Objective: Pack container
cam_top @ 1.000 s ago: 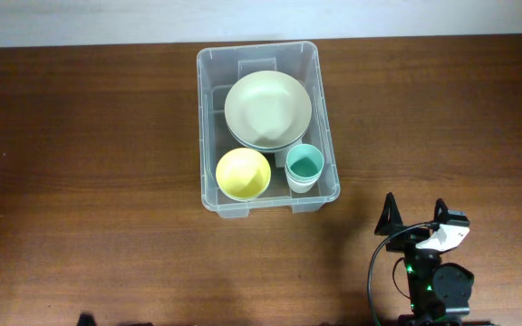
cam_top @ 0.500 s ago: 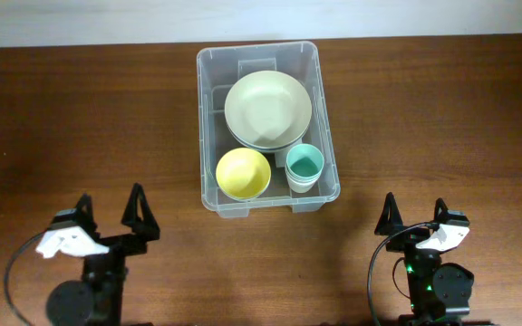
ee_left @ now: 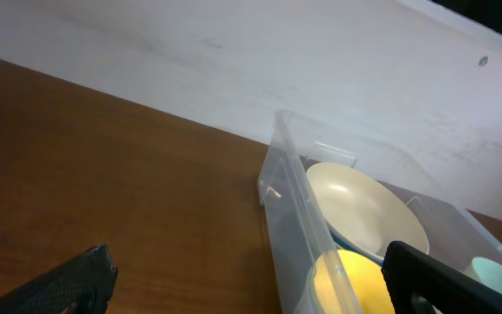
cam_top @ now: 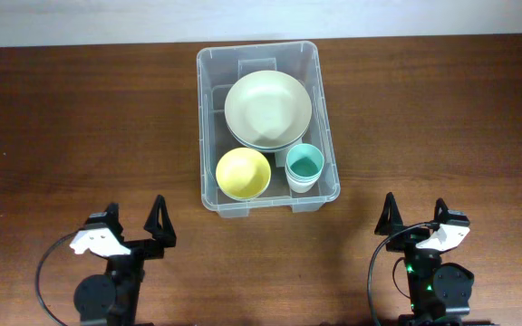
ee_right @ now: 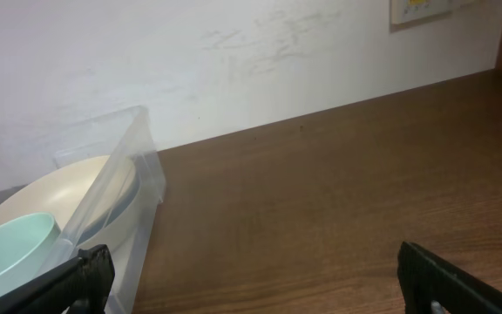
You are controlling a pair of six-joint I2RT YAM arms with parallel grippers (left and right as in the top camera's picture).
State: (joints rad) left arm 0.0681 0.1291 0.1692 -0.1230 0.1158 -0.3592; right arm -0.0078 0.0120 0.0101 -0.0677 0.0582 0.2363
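The clear plastic container (cam_top: 208, 136) stands at the back middle of the table. It holds a pale green plate (cam_top: 268, 110) on a stack, a yellow bowl (cam_top: 243, 173) and a teal cup (cam_top: 304, 165). My left gripper (cam_top: 135, 220) is open and empty near the front left, well short of the container. My right gripper (cam_top: 414, 215) is open and empty near the front right. The left wrist view shows the container wall (ee_left: 290, 214), plate (ee_left: 364, 209) and yellow bowl (ee_left: 347, 281). The right wrist view shows the container corner (ee_right: 138, 174) and teal cup (ee_right: 11, 249).
The brown wooden table (cam_top: 80, 118) runs to a white wall at the back. A wall plate (ee_right: 421, 9) shows at the top right of the right wrist view.
The left arm came into view at the front left and has shifted right toward the middle. The right arm and the container's contents have not moved.
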